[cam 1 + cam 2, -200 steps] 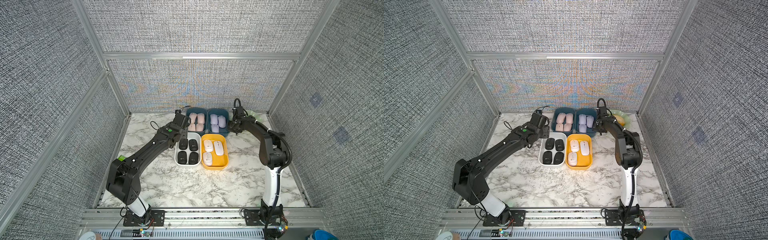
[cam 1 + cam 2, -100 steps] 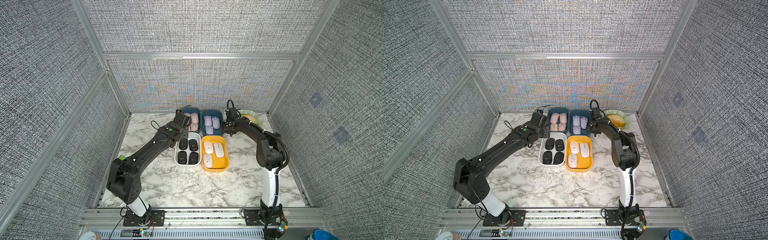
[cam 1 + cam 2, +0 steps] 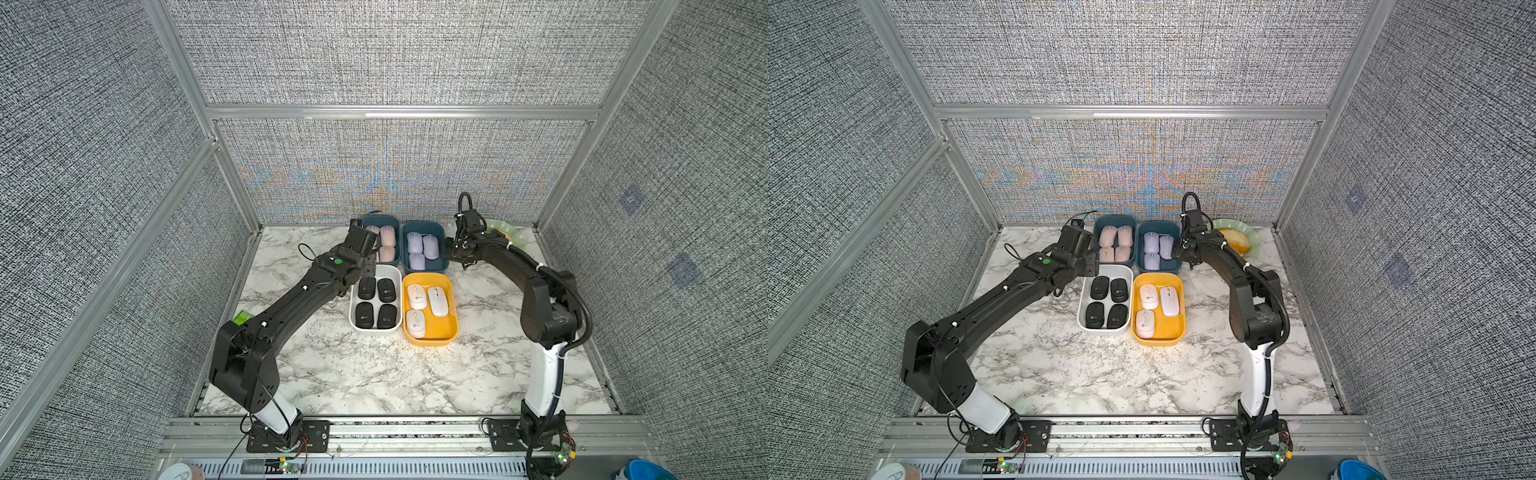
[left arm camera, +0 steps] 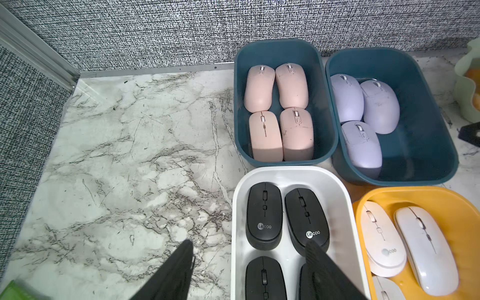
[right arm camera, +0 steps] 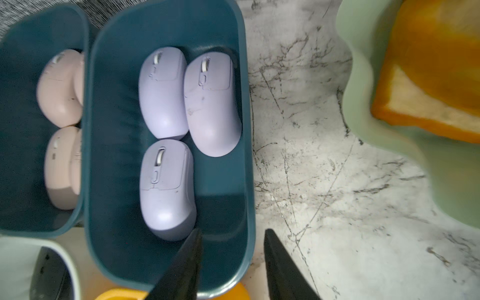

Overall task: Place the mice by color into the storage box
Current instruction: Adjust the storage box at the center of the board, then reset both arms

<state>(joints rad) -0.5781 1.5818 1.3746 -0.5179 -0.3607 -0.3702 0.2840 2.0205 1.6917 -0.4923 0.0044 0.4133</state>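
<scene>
The storage box is four bins set two by two. Pink mice (image 4: pixel 278 111) fill the left teal bin (image 4: pixel 237 104), and three lilac mice (image 5: pixel 166 145) lie in the right teal bin (image 5: pixel 249 130). Black mice (image 4: pixel 263 215) sit in the white bin (image 4: pixel 285 172), three white mice (image 3: pixel 436 301) in the yellow bin (image 3: pixel 451 332). My left gripper (image 4: pixel 249 246) hangs open over the white bin's outer rim, holding nothing. My right gripper (image 5: pixel 232 233) is open, one finger on each side of the lilac bin's outer wall.
A pale green wavy plate (image 5: pixel 363 78) with an orange-yellow bread roll (image 5: pixel 428 65) stands right of the lilac bin, behind my right arm. A small green item (image 3: pixel 242 319) lies at the table's left edge. Mesh walls enclose three sides.
My right gripper moved left and both teal bins shifted left with it. Its jaws have since opened. The left arm has not moved.
</scene>
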